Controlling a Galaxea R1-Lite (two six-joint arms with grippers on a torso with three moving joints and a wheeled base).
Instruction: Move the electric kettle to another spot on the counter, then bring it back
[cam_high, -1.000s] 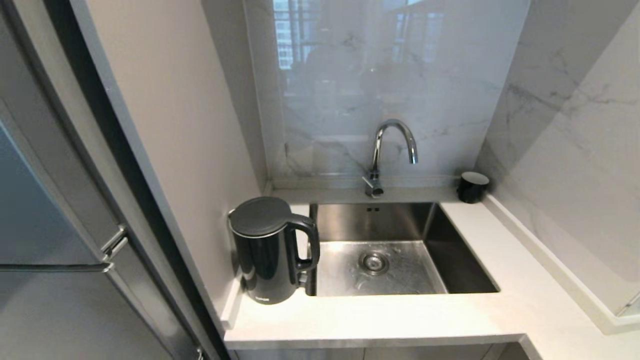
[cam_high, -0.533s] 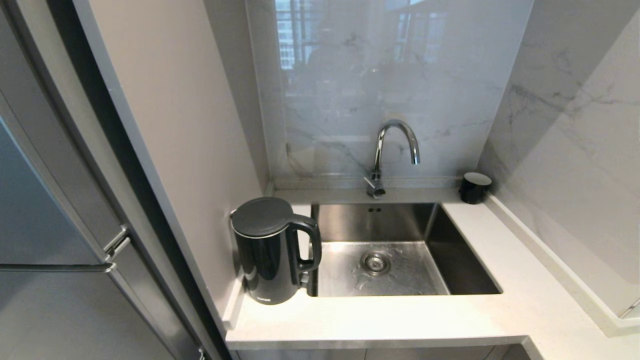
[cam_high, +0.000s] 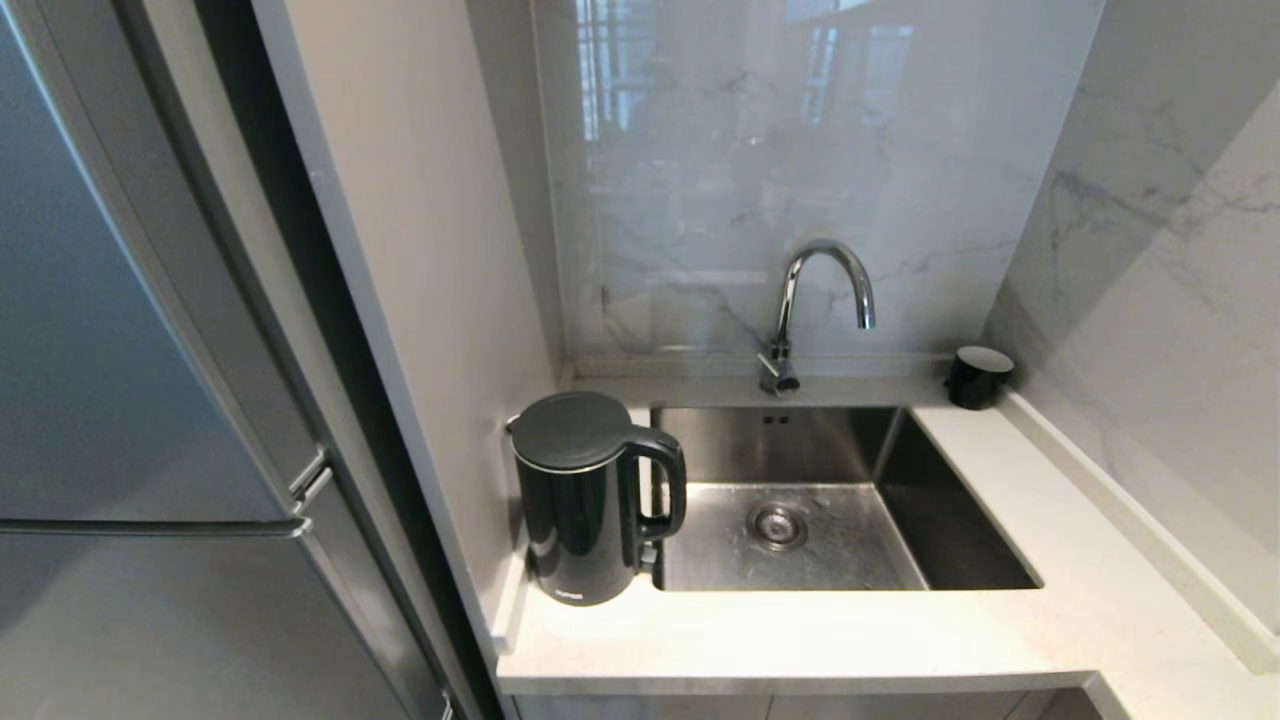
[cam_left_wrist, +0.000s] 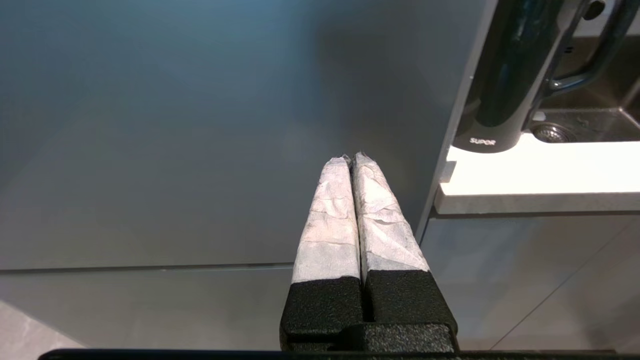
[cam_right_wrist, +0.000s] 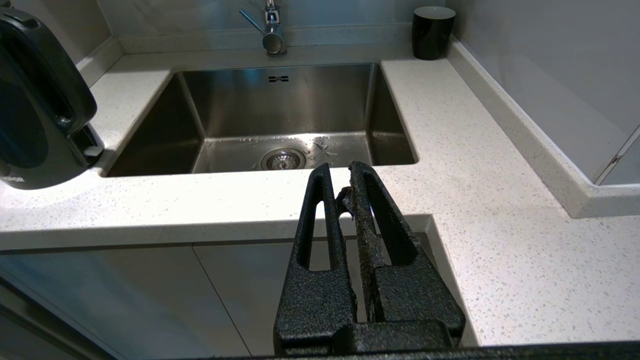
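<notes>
Black pincers (cam_right_wrist: 340, 182), one white-taped (cam_left_wrist: 354, 157)

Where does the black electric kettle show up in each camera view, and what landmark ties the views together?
Head view: the electric kettle stands upright on the counter, left of the sink.
Left wrist view: upper right, its lower body with the SUPOR lettering.
Right wrist view: far left edge, partly cut off.
Shared landmark: the sink drain.

The head camera is looking down from above at the counter (cam_high: 800, 640) corner, facing the back wall. Both wrist cameras are sitting lower, near the front edge, looking forward. All three are sharing the kettle (cam_high: 585, 500) and sink (cam_high: 830, 500).
</notes>
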